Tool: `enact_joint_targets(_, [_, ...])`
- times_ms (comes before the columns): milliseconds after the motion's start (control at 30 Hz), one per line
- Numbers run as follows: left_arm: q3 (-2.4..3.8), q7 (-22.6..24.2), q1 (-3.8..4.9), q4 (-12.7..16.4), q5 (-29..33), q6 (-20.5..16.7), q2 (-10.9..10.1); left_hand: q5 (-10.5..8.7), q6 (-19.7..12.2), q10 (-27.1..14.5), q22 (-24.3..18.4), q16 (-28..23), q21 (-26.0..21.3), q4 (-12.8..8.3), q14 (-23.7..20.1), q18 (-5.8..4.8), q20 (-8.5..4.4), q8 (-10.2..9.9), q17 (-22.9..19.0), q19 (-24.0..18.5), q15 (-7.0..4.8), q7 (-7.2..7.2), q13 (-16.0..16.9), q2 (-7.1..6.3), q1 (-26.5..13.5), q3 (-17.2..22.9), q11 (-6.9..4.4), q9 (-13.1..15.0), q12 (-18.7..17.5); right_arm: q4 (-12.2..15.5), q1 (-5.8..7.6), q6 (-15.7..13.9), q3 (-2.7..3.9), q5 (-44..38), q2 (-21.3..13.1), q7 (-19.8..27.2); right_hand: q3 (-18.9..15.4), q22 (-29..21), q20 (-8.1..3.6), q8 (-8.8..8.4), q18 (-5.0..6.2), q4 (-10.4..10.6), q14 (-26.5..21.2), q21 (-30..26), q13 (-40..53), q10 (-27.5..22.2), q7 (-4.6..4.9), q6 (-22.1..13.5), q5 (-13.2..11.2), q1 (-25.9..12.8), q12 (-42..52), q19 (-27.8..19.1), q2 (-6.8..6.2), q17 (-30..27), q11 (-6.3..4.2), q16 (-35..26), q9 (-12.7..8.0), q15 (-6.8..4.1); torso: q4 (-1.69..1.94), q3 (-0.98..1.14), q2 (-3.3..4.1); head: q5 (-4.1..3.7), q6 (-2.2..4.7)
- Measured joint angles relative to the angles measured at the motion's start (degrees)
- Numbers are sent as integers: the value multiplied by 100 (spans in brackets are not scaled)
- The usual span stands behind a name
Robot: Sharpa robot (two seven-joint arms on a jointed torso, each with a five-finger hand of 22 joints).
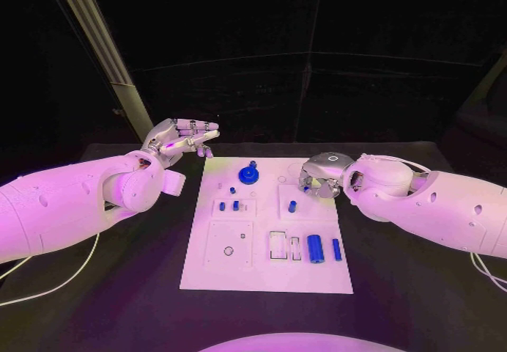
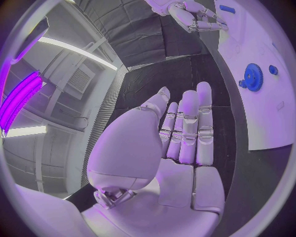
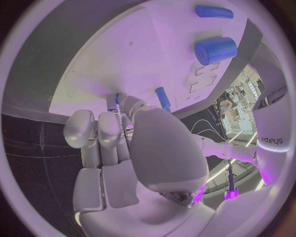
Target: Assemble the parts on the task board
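Over the task board [image 1: 264,275] far edge | right hand [image 1: 320,174] pinches a small blue part [image 3: 116,98] | left hand [image 1: 179,137] off-board, empty, fingers fairly straight | risk: thin grip, part could tilt or slip, miss its hole

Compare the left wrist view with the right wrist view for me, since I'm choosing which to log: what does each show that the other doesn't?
Left wrist alone: the left hand, flat and holding nothing, and the blue gear on the task board.
Right wrist alone: the blue cylinder.
Both: the white board, a blue rod, and the right hand with a small blue part at its fingertips.
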Motion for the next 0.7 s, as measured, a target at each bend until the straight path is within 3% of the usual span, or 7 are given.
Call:
enact_joint_targets(333, [0, 19, 0, 15, 6, -38, -36, 0, 0, 3, -1, 0, 0, 0, 0, -1, 0, 0, -2, 0, 0, 0, -2, 0, 0, 0, 4, -2, 4, 289, -36, -290, -22, -109, -196, -48, 469, 161, -8, 0, 1, -261, 0, 94, 23, 30, -12, 50, -4, -215, -43, 9, -146, -70, 30, 22, 5, 0, 1, 1, -4, 14, -12])
enact_joint_targets(700, [0, 2, 0, 18, 10, -70, -42, 0, -53, 20, -25, 0, -22, -16, 0, -1, -16, 0, -30, 16, 0, 52, -20, 0, 0, 16, 21, -7, 34, 607, -32, -773, -14, 77, -446, -130, 592, 186, -8, -6, 1, -337, 0, 118, 23, 73, -13, 49, -4, -320, -69, 9, -146, -92, 28, 22, 0, 0, 2, -1, -10, -21, 23])
